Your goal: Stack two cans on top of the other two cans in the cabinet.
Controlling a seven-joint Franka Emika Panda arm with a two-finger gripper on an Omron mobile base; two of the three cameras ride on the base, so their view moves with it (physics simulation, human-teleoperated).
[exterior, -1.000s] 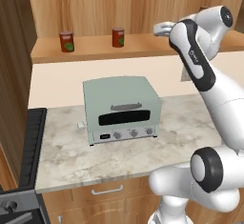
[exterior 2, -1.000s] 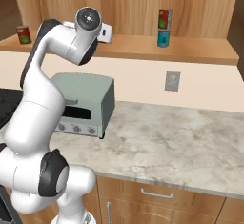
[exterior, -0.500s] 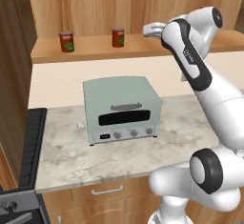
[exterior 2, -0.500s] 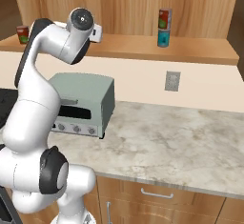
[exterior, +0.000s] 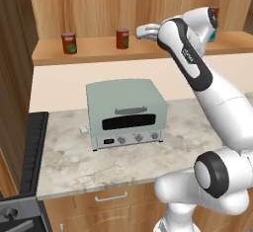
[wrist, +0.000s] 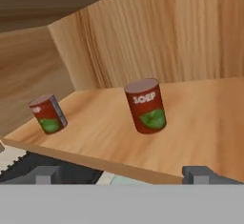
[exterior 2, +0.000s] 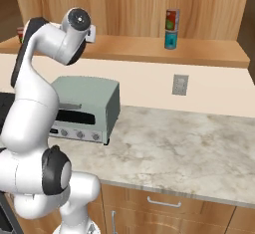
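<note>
Just ahead of my gripper (wrist: 123, 174), on the cabinet (wrist: 200, 123) shelf, stands the nearer red can (wrist: 146, 106), upright, its green patch and label facing the hand. I see my two fingertips (wrist: 202, 175) set wide apart at the bottom of the hand view, with nothing between them, so the hand is spread and empty. It sits just off the shelf's front edge, apart from the can. Farther from the hand and off to one side along the same shelf is the second red can (wrist: 47, 114), well apart from the first.

From the left base view, the hand (exterior: 148, 30) hangs level with the shelf, just beside the nearer red can (exterior: 122, 38), and the other red can (exterior: 69, 43) stands beyond it. Behind the hand, at the far end of the shelf in the right base view, a red can (exterior 2: 172, 20) sits on top of the teal-blue can (exterior 2: 171, 40); I think they are squarely stacked, though they are small at that range. Below the hand, on the marble counter (exterior: 64, 162), is the pale green toaster oven (exterior: 125, 111).
</note>
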